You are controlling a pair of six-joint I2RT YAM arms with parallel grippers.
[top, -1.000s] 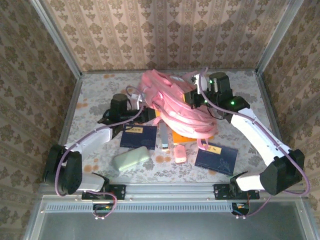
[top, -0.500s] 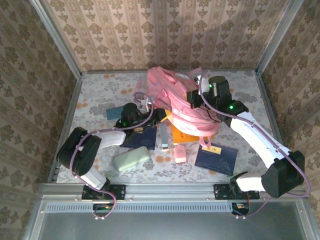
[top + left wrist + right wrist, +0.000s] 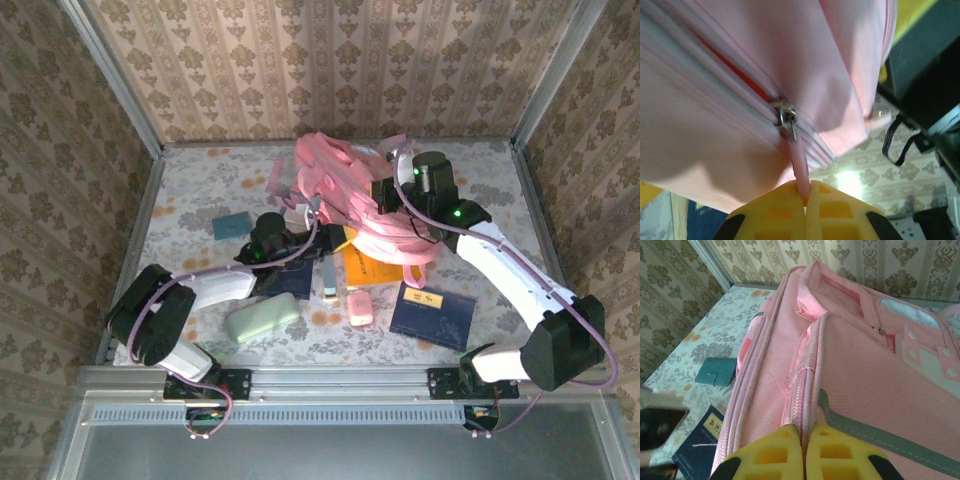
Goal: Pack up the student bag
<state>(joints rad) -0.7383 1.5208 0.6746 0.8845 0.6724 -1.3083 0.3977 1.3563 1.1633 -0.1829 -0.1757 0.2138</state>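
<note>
Big student bag (image 3: 345, 190) at back middle of table (image 3: 200, 180), between both arms. Looks soft, floppy, likely light. Jaws of left gripper (image 3: 805, 192) pinch zip tag (image 3: 799, 167). Jaws of right gripper (image 3: 804, 432) pinch seam (image 3: 801, 395). Best hold: tag, seam.

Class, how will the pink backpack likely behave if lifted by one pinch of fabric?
Probably floppy: the student bag is soft fabric, creased where the right end effector pinches its seam. It likely stretches before moving, as the zip pull is taut in the left end effector. Unlikely to roll, being slumped and broad.
</note>
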